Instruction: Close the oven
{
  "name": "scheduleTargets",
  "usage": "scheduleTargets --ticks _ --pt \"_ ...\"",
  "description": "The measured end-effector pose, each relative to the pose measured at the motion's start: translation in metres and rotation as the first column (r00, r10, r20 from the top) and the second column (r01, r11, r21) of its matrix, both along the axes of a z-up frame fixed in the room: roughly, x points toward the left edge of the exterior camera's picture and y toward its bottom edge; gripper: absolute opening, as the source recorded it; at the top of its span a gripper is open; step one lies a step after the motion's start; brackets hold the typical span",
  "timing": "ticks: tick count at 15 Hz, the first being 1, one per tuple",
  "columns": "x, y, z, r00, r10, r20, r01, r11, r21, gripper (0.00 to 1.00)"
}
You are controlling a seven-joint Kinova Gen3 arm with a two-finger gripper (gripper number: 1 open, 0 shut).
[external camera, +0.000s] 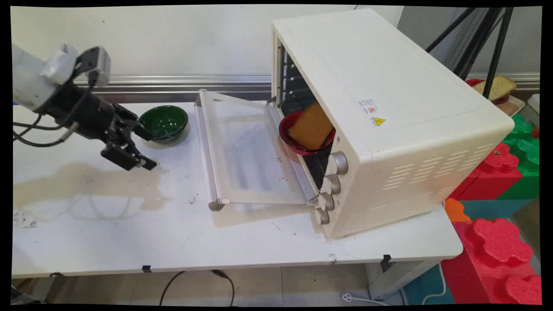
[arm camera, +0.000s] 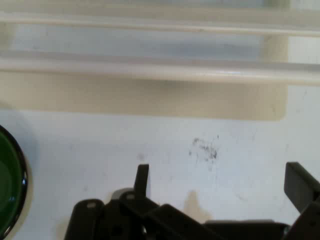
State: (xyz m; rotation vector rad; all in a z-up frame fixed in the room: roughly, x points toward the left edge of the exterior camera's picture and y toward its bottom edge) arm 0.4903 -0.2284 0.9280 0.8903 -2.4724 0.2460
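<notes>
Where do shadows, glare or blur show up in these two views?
Main view: the gripper and arm cast a broad tan shadow on the table; the open oven door shows pale glare. Hand view: soft overall, the door's handle bar blurred, its shadow beneath, green bowl cut by the left edge.

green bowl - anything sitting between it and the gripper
Nothing visible does. The open gripper hangs just left of the green bowl, with only bare white table between them; the oven door lies on the bowl's other side.
</notes>
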Motion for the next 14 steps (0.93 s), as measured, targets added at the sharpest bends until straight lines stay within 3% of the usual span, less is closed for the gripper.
scheduleTargets --ticks 11,12,14 --pt "-0.029 -0.019 -0.054 1.000 -0.018 0.026 0.017 1.000 0.025 1.00" --pt "-0.032 -0.021 -0.058 1.000 -0.017 0.026 0.017 1.000 0.025 0.00" --pt "-0.038 -0.024 -0.066 0.999 -0.018 0.026 0.018 1.000 0.023 0.00"
